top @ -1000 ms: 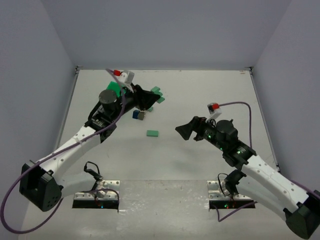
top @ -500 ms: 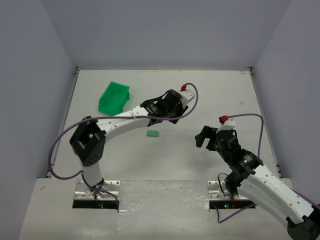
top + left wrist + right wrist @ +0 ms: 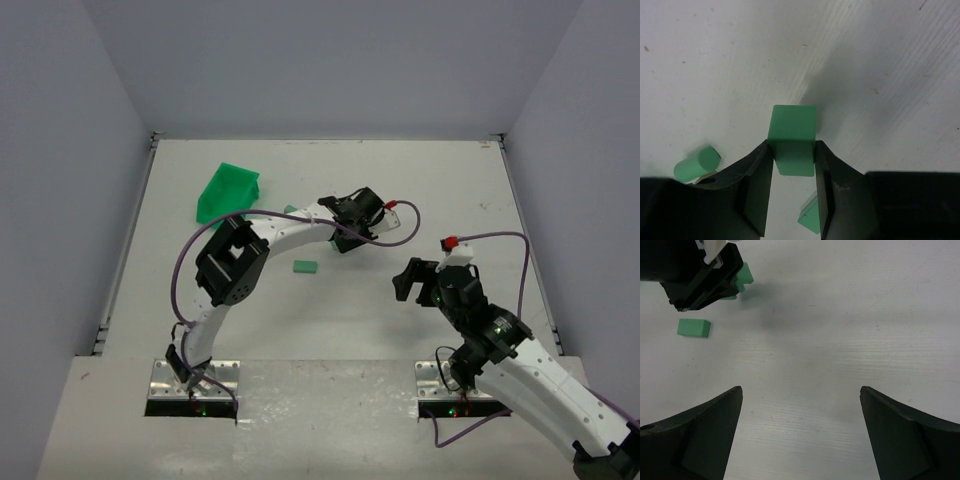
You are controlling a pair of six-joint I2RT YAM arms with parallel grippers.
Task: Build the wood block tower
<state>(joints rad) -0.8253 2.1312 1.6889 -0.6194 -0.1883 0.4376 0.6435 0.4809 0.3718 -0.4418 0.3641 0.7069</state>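
Wood block tower pieces lie loose on the white table (image 3: 880, 60): a pale green rectangular block (image 3: 791, 137) is pinched between the narrowly parted fingers of the left gripper (image 3: 792, 150), with a green cylinder (image 3: 696, 164) lying just beside it and a flat green block (image 3: 305, 267) nearer the arm bases. The right gripper (image 3: 801, 390) hangs over bare table with its fingers spread wide, holding nothing.

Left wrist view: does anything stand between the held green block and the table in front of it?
Nothing visible does. The left gripper is shut on the green block, and the table ahead of it is bare. A green cylinder lies off to one side, and another green piece shows near the bottom edge, partly hidden.
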